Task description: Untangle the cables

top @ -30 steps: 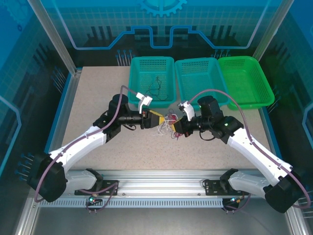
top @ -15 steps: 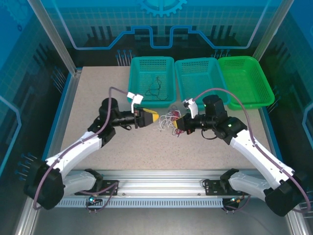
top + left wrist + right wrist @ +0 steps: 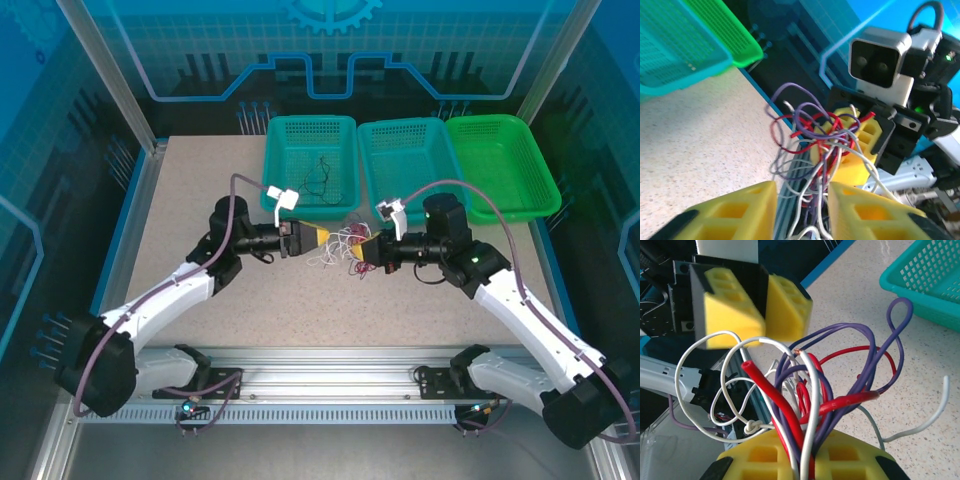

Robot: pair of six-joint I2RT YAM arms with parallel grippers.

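A tangle of thin red, white and purple cables point(image 3: 341, 245) hangs well above the table between my two grippers, in front of the baskets. My right gripper point(image 3: 360, 253) is shut on one end of the bundle; the wires point(image 3: 810, 385) fan out from between its yellow fingers point(image 3: 760, 460). My left gripper point(image 3: 324, 240) faces it from the left, jaws standing apart, with several strands point(image 3: 820, 135) running loosely through the gap point(image 3: 802, 200). The right gripper's yellow fingers point(image 3: 855, 150) show behind the tangle. A thin black cable point(image 3: 320, 178) lies in the left teal basket point(image 3: 283, 150).
Three baskets stand in a row at the back: the left teal one, a middle teal one point(image 3: 378, 160) and a green one point(image 3: 540, 175). Bare speckled tabletop point(image 3: 200, 190) lies to the left and in front of the grippers.
My left arm drew back to the left, then came in again at the tangle. My right gripper shifted slightly up toward the baskets, carrying the bundle with it.
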